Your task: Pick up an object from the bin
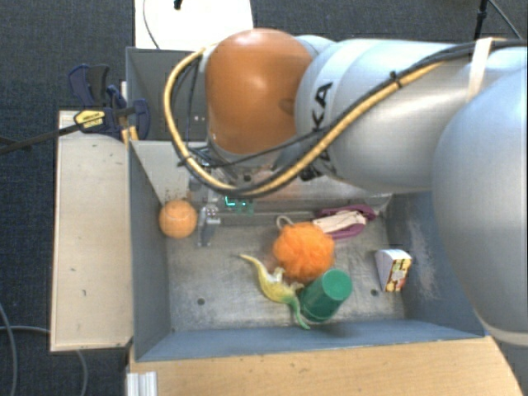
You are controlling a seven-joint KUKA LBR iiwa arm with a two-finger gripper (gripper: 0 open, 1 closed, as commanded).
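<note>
A: How are the jaws set?
B: That cannot be told. The gripper (208, 221) is positioned at the left rear of the grey metal bin (150, 271), just beside a small round orange ball (177, 219).
A: Nearest neighbour?
B: A fuzzy orange pom-pom (304, 250) is located mid-bin.

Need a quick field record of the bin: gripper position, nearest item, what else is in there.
gripper: low at the left end of the bin
nearest item: small orange ball, just left of the gripper, by the left wall
middle: fuzzy orange pom; green cup in front of it; yellow-green toy lizard beside the cup
back: pink and white item, kind unclear
right: small white carton
held: nothing seen in the grip
</note>
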